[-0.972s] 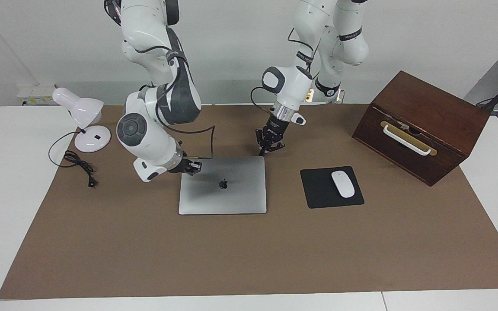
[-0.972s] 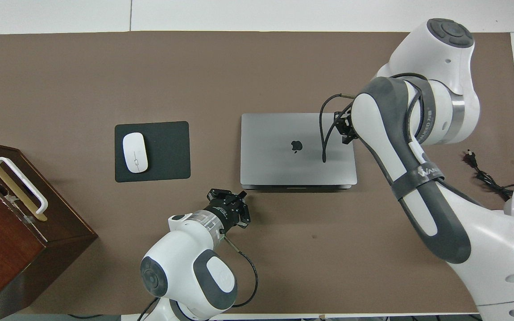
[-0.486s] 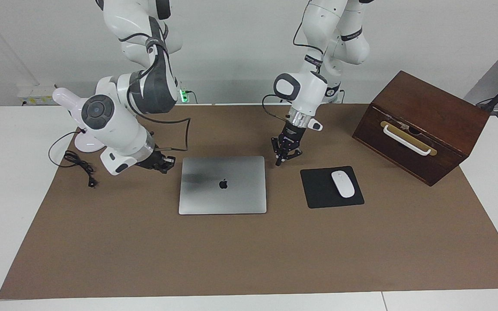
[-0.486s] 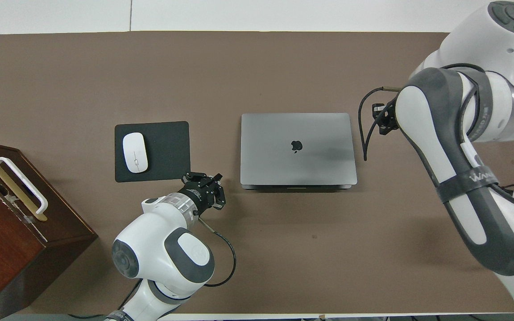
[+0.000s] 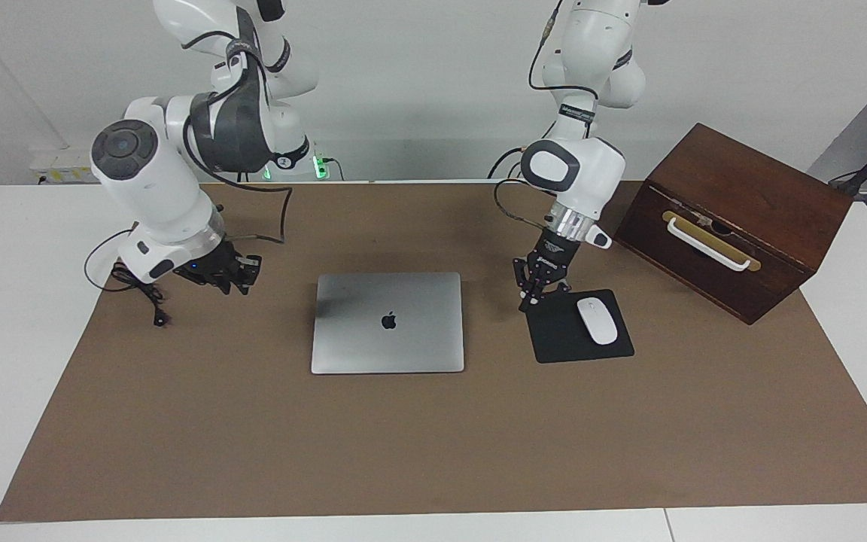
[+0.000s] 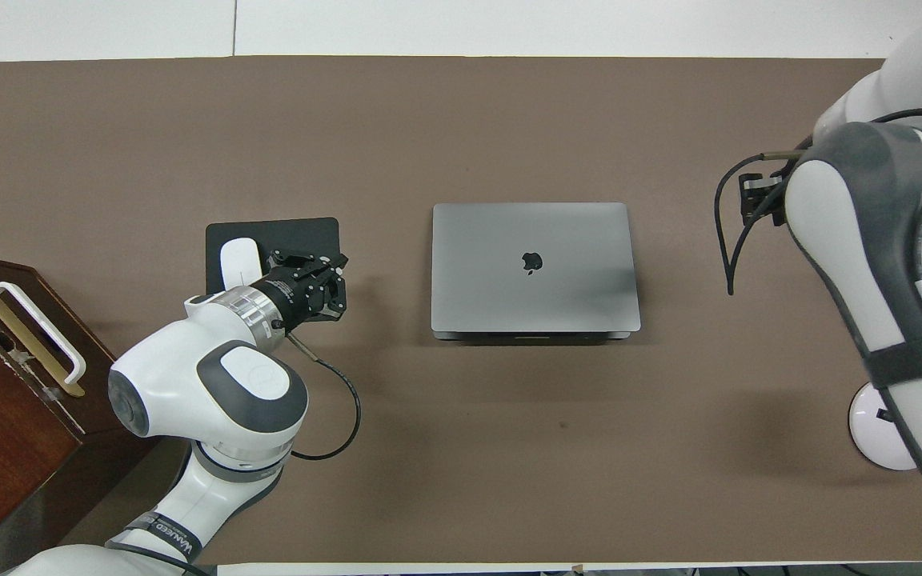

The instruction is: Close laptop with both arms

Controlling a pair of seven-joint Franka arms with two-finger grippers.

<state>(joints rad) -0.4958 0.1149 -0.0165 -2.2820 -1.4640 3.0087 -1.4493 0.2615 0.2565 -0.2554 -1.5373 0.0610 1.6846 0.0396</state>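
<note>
The silver-grey laptop point(image 5: 388, 322) lies shut and flat on the brown mat, its lid with the dark apple logo facing up; it also shows in the overhead view point(image 6: 533, 268). My left gripper point(image 5: 535, 292) is shut and empty, low over the corner of the black mouse pad point(image 5: 580, 342) that is nearest the laptop, apart from the laptop; it shows in the overhead view too point(image 6: 313, 272). My right gripper point(image 5: 226, 272) holds nothing and hangs over the mat toward the right arm's end, well clear of the laptop; it is partly hidden by its arm in the overhead view point(image 6: 753, 200).
A white mouse point(image 5: 597, 321) lies on the mouse pad. A dark wooden box point(image 5: 734, 218) with a white handle stands at the left arm's end. A black cable point(image 5: 140, 290) and a white lamp base point(image 6: 869, 424) lie at the right arm's end.
Both grippers have drawn away from the laptop's corners toward the table's ends: the left to the mouse pad, the right toward the lamp cable. The laptop has stayed shut and still.
</note>
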